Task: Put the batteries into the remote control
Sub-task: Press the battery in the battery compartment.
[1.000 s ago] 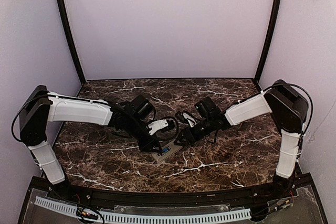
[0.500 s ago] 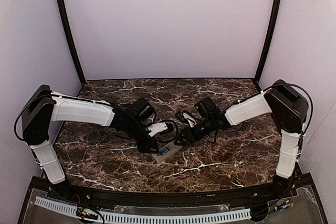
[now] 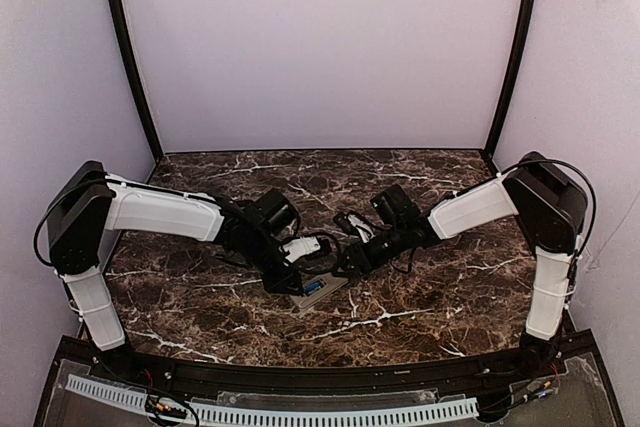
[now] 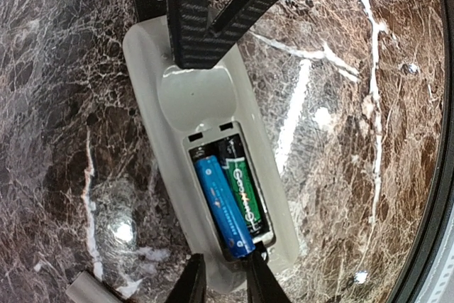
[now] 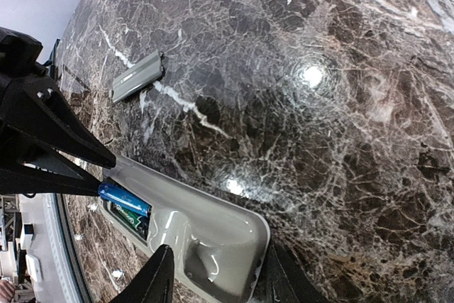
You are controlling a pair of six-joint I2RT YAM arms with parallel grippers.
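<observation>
Remote control [image 4: 213, 140]: grey back up, blue battery [image 4: 223, 207] beside green-black battery [image 4: 245, 189] in its recess.
Left gripper [image 4: 225, 271]: narrow gap, fingertips at blue battery's end.
Right gripper [image 5: 216, 260]: clamps remote's end.

White lettering runs the length of the green-and-black battery [image 4: 241, 186] in the remote control [image 4: 145, 62] recess, and it's too blurred to make out. There's faint small print on the blue battery [image 4: 222, 207] beside it, unreadable too. No other text is legible.

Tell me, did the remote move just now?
No. The remote control lies where it did, next to the same long white vein in the marble table.
</observation>
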